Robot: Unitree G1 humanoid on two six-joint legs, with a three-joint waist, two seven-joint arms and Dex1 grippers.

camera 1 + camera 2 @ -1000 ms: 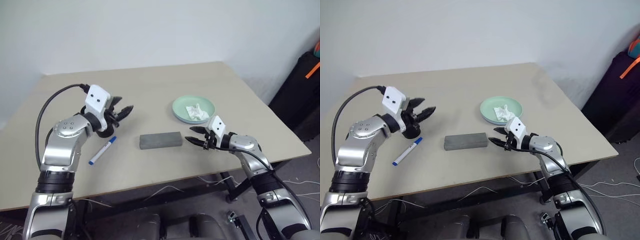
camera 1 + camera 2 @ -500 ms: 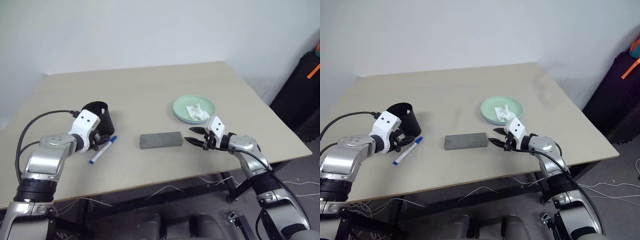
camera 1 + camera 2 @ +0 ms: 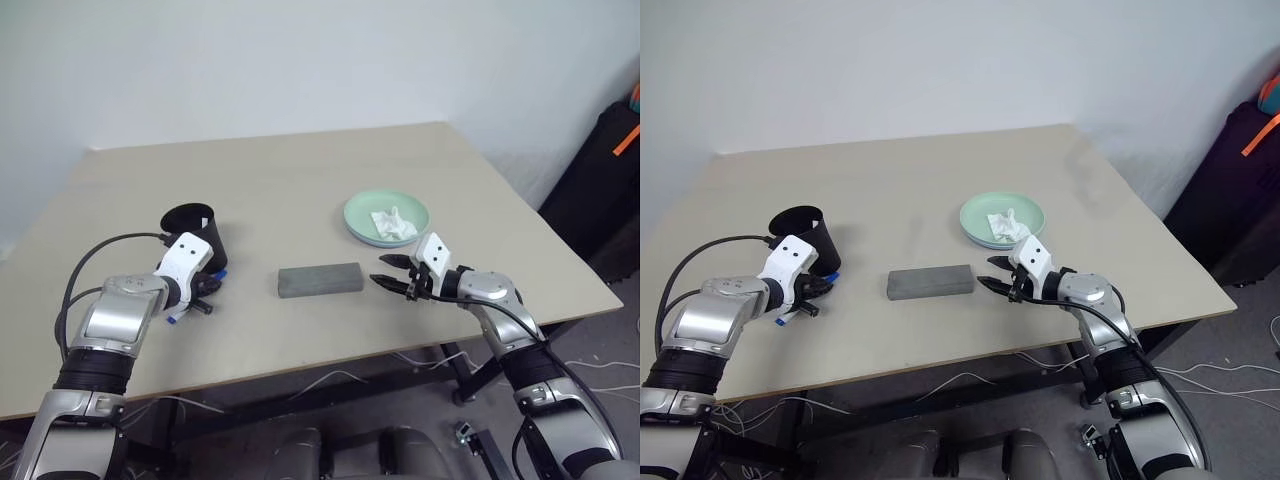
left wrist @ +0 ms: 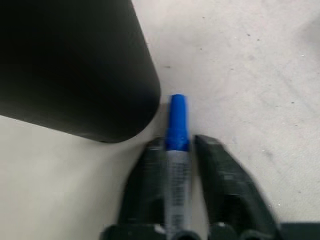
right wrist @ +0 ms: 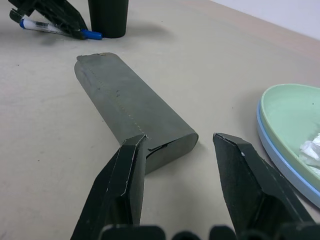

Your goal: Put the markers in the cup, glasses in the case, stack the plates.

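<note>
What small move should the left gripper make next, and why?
Probably lift the marker and carry it over the cup. The left gripper has its fingers on both sides of the marker's barrel on the table, and the open cup stands upright just beside it.

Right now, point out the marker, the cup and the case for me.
marker (image 4: 177,122), left wrist view, on its blue end past the fingers.
cup (image 3: 192,235), left eye view, on its black side wall.
case (image 5: 131,107), right wrist view, on its grey top face.
</note>
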